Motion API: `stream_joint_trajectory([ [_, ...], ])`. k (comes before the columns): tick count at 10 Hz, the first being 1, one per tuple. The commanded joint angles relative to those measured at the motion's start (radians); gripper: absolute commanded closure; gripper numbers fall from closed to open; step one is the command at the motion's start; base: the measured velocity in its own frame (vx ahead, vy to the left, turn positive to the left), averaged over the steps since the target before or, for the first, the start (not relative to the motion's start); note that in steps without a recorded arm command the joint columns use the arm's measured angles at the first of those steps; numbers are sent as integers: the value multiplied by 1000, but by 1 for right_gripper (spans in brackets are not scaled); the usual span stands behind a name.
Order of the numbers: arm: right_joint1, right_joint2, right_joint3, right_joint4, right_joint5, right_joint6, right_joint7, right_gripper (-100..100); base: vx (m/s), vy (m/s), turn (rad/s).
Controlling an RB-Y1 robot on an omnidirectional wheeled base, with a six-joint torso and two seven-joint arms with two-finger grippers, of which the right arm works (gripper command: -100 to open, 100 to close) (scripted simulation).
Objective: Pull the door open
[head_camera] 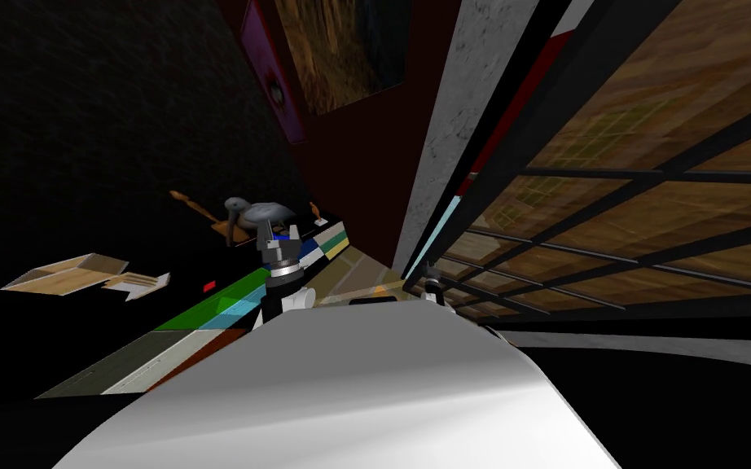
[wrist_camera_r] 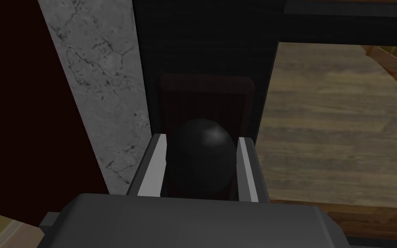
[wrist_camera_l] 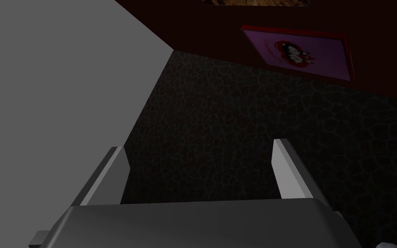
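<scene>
- Reaching with the right gripper (wrist_camera_r: 202, 140) straight at the edge of the dark-framed glazed door (wrist_camera_r: 206, 43).
- Clamping the black door knob (wrist_camera_r: 203, 157) between narrowed fingers, one pressed to each side.
- Gripping that knob in front of its dark red backplate (wrist_camera_r: 206, 92), just beside a grey marbled jamb (wrist_camera_r: 98, 86).
- Holding the left gripper (wrist_camera_l: 200, 150) raised, well apart from the door, fingers spread wide.

Black knob (wrist_camera_r: 204, 159); mottled grey wall strip (wrist_camera_r: 94, 86); purple, red-framed picture (wrist_camera_l: 299, 54).
</scene>
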State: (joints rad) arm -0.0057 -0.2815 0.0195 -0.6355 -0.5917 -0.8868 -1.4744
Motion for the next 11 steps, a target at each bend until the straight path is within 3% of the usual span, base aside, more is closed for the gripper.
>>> stream_joint_trajectory([
  [1,1,-4,19,-6,12,-1,-15,100,-233,-2,67],
  [7,9,-20,74,-11,44,-4,-61,100,-203,-11,71],
  [11,29,-52,133,-33,79,-16,-115,100,-223,-20,83],
])
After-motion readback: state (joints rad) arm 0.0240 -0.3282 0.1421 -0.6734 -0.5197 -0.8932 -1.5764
